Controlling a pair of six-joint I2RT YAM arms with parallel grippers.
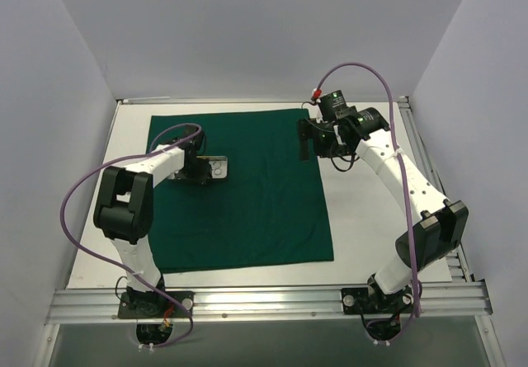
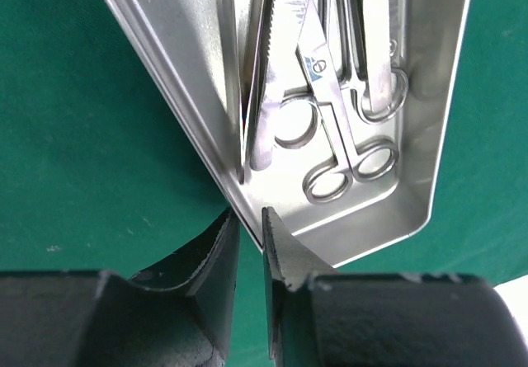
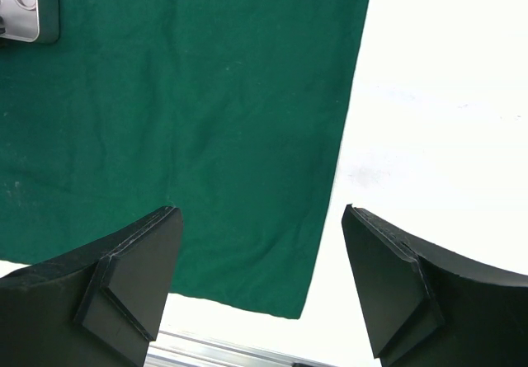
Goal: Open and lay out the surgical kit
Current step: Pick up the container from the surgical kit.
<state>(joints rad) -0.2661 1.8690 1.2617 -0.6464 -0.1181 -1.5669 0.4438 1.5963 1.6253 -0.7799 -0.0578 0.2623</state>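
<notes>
Left gripper (image 2: 247,214) narrow, pinching the near corner rim of the metal tray (image 2: 186,45). The tray sits on the green cloth (image 1: 247,210), left of centre. Scissors (image 2: 334,111) and other ring-handled steel tools lie inside it. Cloth spread flat on the tabletop (image 3: 437,95). Right gripper (image 3: 260,210) wide apart, empty, above the cloth's right edge.

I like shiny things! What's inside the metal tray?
Scissors and other slim steel tools overlap inside the tray. Tips run off view; lower tools are partly covered.
</notes>
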